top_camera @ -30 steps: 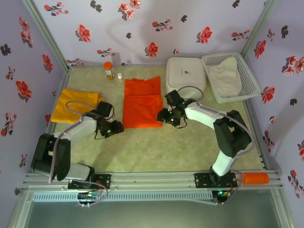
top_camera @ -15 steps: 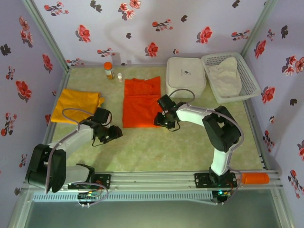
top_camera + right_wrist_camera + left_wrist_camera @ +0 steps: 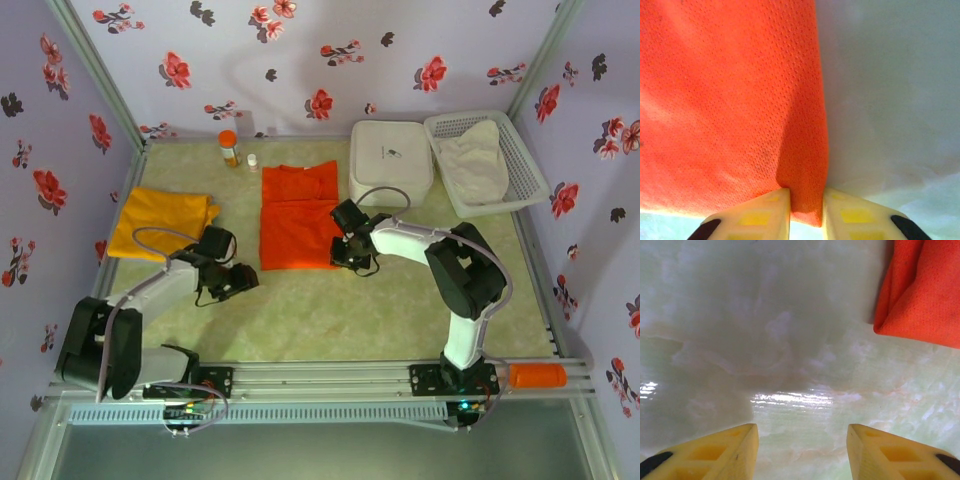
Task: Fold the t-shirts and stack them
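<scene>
Lilac walls (image 3: 300, 60) printed with red flowers surround a pale green marbled table (image 3: 400, 310). At the centre of the overhead view the orange-red t-shirt (image 3: 297, 215) lies flat in a tall rectangle. The mustard t-shirt (image 3: 160, 222) lies at the left, well apart from it. My right tool (image 3: 806, 212) is at the orange-red shirt's lower right corner, its yellow fingers (image 3: 760, 215) pinched onto a fold of the fabric's edge. My left tool (image 3: 802, 440) hangs low over bare table near the shirt's lower left corner, jaws apart, holding nothing. A white box (image 3: 391, 155) and a basket (image 3: 520, 170) sit at upper right.
</scene>
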`<state>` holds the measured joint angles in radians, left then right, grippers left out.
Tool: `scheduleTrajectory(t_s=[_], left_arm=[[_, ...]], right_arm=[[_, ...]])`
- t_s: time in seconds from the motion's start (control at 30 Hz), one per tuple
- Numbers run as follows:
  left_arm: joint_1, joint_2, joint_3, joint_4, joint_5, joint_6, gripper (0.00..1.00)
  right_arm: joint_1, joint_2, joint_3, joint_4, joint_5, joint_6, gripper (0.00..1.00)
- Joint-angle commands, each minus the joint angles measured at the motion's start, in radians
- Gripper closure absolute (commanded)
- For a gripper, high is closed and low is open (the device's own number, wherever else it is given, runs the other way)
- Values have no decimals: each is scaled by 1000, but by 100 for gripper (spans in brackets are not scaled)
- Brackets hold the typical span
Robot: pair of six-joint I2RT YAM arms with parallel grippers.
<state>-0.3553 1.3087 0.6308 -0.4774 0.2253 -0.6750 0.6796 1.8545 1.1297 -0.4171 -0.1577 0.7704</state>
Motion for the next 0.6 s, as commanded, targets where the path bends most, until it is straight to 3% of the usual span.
scheduleTrajectory(t_s=[0.0,0.17,0.57], left_arm=[[0,35,53,13,-6,4,51],[0,59,111,-5,-4,8,51],[0,234,195,81,45,0,50]], right_arm=[[21,35,5,101,-45,12,84],[21,22,12,67,-48,-6,100],[5,-64,-60,73,-55,-8,100]])
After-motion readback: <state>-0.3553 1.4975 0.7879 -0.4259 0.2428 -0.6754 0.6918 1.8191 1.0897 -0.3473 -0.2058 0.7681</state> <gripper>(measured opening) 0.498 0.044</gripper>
